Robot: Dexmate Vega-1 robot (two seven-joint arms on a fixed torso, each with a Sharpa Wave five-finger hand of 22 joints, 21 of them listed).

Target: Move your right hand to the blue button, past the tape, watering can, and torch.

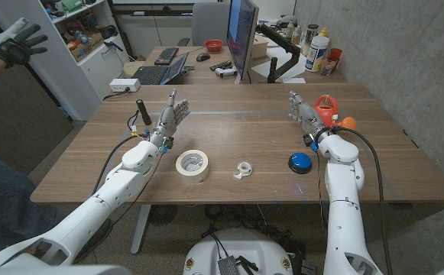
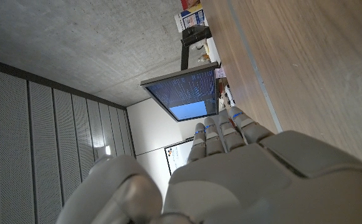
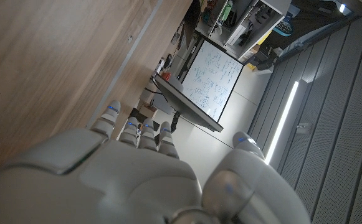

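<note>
The blue button (image 1: 299,161) sits on the wooden table (image 1: 237,130) near its front right. My right hand (image 1: 304,113) is raised beyond the button, holding nothing, with its fingers apart and pointing away from me, just left of the orange watering can (image 1: 327,109). A roll of cream tape (image 1: 192,165) lies front centre-left. The black torch (image 1: 141,114) is at the left, beside my left hand (image 1: 172,114), which is also raised with fingers spread and nothing in it. The wrist views show the palms of the left hand (image 2: 243,180) and the right hand (image 3: 137,180).
A small white object (image 1: 243,169) lies between the tape and the button. A monitor (image 1: 242,34) stands behind the table's far edge, with desks and bottles beyond. At the left, a person holds up a gloved hand (image 1: 15,42).
</note>
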